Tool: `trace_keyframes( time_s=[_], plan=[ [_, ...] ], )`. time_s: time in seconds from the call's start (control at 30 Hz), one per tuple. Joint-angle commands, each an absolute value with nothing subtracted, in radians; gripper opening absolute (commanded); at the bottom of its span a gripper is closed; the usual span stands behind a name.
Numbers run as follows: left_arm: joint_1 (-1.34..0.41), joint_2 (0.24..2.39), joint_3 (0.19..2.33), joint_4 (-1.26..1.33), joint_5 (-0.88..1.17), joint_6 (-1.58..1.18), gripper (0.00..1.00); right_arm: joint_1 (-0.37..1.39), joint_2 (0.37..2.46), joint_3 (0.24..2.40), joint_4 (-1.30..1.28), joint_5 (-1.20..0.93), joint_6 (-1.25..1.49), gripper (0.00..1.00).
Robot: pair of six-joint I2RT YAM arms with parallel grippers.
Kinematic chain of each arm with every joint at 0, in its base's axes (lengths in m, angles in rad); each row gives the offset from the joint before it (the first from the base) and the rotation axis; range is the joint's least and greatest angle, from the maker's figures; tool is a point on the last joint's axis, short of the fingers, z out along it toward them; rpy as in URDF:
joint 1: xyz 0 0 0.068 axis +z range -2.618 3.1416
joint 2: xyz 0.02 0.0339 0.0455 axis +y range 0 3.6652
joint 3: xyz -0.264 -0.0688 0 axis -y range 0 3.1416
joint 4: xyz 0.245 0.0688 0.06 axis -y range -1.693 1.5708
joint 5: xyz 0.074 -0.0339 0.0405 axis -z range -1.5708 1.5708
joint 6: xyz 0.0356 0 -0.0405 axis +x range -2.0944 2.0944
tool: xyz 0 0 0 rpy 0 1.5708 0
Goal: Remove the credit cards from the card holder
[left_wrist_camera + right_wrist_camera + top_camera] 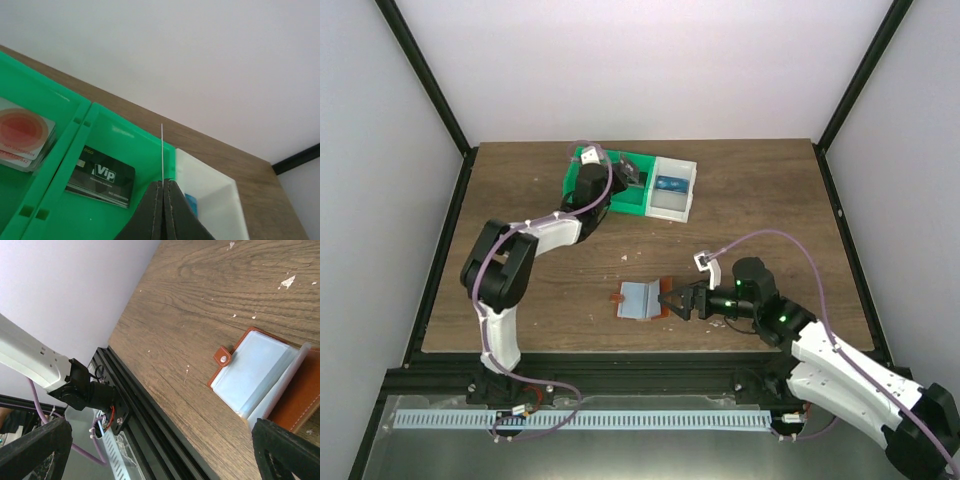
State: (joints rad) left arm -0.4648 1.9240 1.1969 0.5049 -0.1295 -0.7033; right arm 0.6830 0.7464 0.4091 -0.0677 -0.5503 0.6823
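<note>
The card holder (642,298) lies open on the table, orange-brown outside with pale grey-blue panels; it also shows in the right wrist view (252,375). My right gripper (672,299) is open and empty at the holder's right edge, its fingers (35,447) spread wide in the right wrist view. My left gripper (625,178) is over the green-and-white bins at the back. In the left wrist view it (163,182) is shut on a thin credit card (162,150) seen edge-on, above the green bin with the black "Vip" cards. A blue card (670,185) lies in the white bin.
The green bins (125,145) hold black "Vip" cards (100,177) and cards with a red circle (20,132). The white bin (215,192) holds the blue card (191,202). The black frame rail (150,430) runs along the table's near edge.
</note>
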Motion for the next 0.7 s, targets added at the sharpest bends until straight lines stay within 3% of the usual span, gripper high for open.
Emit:
trace_keyframes(
  time_s=[0.0,0.67],
  plan=[
    [-0.462,2.021,1.278,0.555,-0.172,-0.685,0.0,0.68,0.726,0.47,-0.137,-0.514,0.639,1.0],
    [-0.462,2.243,1.518,0.509,-0.209,-0.549,0.0,0.68,0.658,0.515,-0.225,-0.493,0.648,1.0]
  ],
)
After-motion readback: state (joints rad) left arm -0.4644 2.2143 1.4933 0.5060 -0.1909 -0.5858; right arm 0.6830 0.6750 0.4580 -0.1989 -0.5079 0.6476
